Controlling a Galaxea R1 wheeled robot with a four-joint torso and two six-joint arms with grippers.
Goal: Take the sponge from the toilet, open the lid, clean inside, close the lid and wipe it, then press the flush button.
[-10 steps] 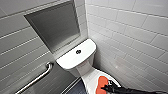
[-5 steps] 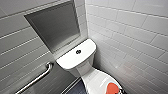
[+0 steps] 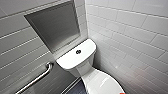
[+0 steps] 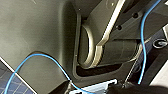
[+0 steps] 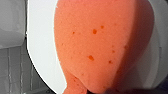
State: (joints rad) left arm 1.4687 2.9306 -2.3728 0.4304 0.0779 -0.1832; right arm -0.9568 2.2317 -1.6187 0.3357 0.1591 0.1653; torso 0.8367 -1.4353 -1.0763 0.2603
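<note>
One orange-red sponge [image 5: 100,45], porous with darker flecks, looms over the white glossy lid [image 5: 42,50] in the right wrist view; the right gripper clamps it. From the head camera, just a red sliver remains low on the closed toilet [image 3: 75,60], where a second ago it showed plainly.

Recessed grey panel [image 3: 53,27] set into the grey tiled wall [image 3: 15,45], upper left. Below it, a shiny metal grab rail [image 3: 37,78], slanting along that same wall. White tiled wall [image 3: 130,32] on the right, meeting the grey one at a corner. Dark floor [image 3: 75,88] low down, possibly tiled.
</note>
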